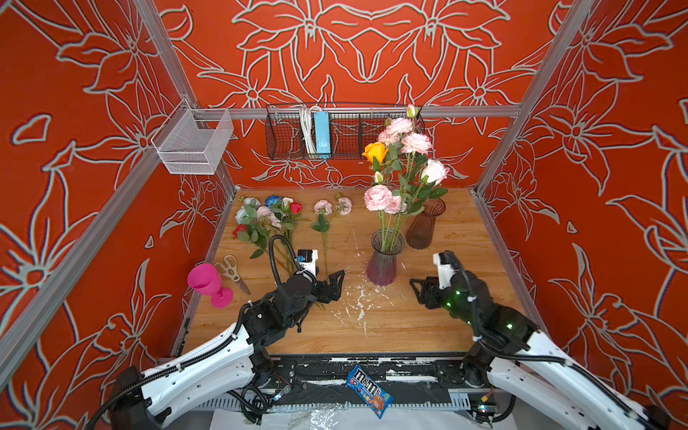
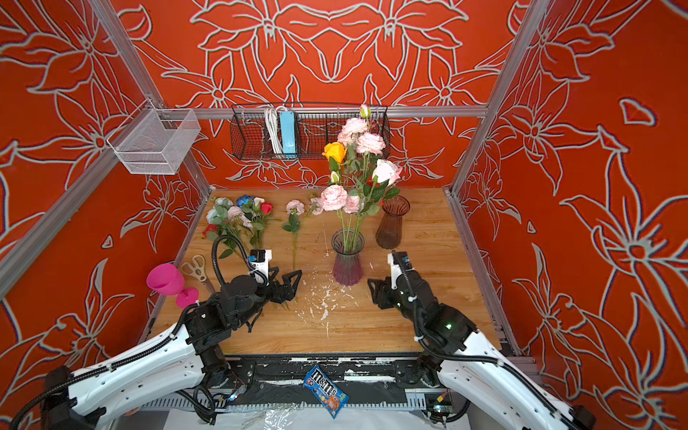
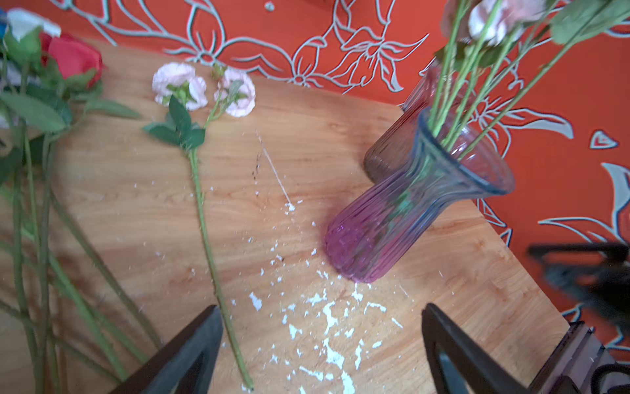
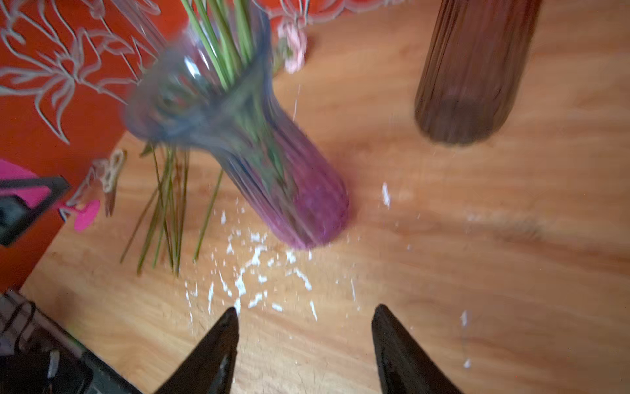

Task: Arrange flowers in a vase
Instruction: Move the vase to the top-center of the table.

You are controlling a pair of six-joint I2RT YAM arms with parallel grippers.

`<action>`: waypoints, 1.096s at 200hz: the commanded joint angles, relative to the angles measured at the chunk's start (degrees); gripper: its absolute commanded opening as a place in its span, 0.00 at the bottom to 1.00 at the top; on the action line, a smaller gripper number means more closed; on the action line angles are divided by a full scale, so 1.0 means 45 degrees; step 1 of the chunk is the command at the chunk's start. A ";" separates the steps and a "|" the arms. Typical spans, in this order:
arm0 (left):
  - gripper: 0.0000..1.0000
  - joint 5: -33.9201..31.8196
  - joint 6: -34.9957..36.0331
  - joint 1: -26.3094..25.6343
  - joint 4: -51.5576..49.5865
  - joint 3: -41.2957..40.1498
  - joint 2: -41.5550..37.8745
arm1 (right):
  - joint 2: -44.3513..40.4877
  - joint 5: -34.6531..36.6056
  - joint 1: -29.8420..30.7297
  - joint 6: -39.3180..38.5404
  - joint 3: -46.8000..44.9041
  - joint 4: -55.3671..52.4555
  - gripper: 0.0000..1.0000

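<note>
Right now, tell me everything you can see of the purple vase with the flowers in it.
The purple glass vase is ribbed and see-through, bluish at its flared rim, shading to pink-purple at the rounded base. It stands upright on the wooden table, in front of the brown vase and apart from it. Green stems rise from its mouth to pink, orange and white blooms. White flecks lie by its base. Only the table and stems touch it.
</note>
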 commanded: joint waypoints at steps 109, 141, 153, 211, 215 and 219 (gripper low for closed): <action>0.92 -0.0435 -0.1349 -0.0009 -0.0121 -0.0978 -0.0980 | 0.5908 -0.1319 -0.0121 0.2579 -0.1695 0.8709 0.61; 0.92 -0.0573 -0.1239 -0.0009 -0.0129 -0.1003 -0.1184 | 0.7450 -0.1061 -0.0141 0.2707 -0.1336 0.9537 0.60; 0.92 -0.0614 -0.1077 -0.0009 -0.0206 -0.0945 -0.1272 | 0.7897 -0.0905 -0.0151 0.2848 -0.1282 0.9845 0.59; 0.93 -0.0841 -0.0849 0.0010 -0.0328 -0.0996 -0.1636 | 0.8808 0.0314 -0.0372 0.3259 -0.1002 1.0023 0.62; 0.93 -0.0849 -0.0846 0.0015 -0.0328 -0.1000 -0.1661 | 0.8934 0.0316 -0.0410 0.3229 -0.0923 1.0031 0.62; 0.93 -0.0860 -0.0816 0.0016 -0.0331 -0.1001 -0.1658 | 0.9046 0.0301 -0.0458 0.3224 -0.0851 1.0071 0.62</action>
